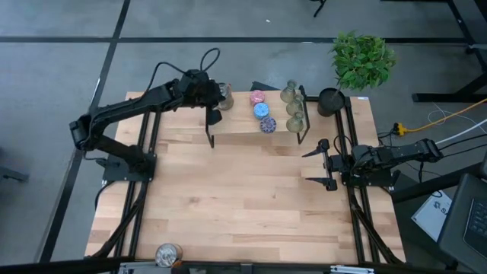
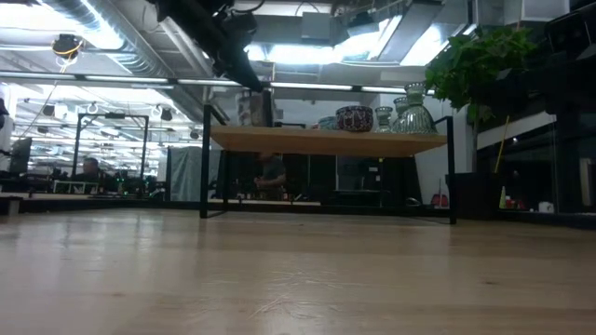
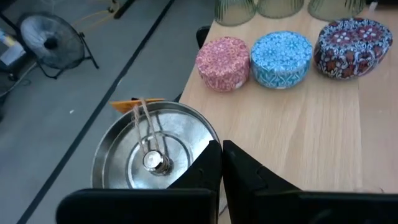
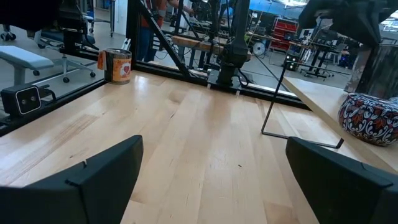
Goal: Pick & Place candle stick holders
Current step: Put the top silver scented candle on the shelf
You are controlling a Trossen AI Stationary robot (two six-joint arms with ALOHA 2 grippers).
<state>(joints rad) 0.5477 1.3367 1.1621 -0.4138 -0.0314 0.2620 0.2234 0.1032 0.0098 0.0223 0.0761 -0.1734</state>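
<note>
Seven holders on the raised shelf (image 1: 251, 122) at the far side: three green glass ones (image 1: 292, 106) at the right end, pink (image 1: 257, 97), blue (image 1: 262, 109) and purple (image 1: 267, 125) tins in the middle, one silver tin (image 3: 152, 152) at the left end. Left gripper (image 3: 222, 168) over that tin's rim, fingers pinched together, apparently clamping the wall, so likely being placed. Second silver tin (image 1: 167, 254) left at the near edge, not yet shelved. Right gripper (image 1: 320, 163) idle at the right, jaws spread wide, empty.

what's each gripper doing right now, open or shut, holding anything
Left gripper: shut on the rim of the silvery holder on the shelf.
Right gripper: open, empty.
</note>
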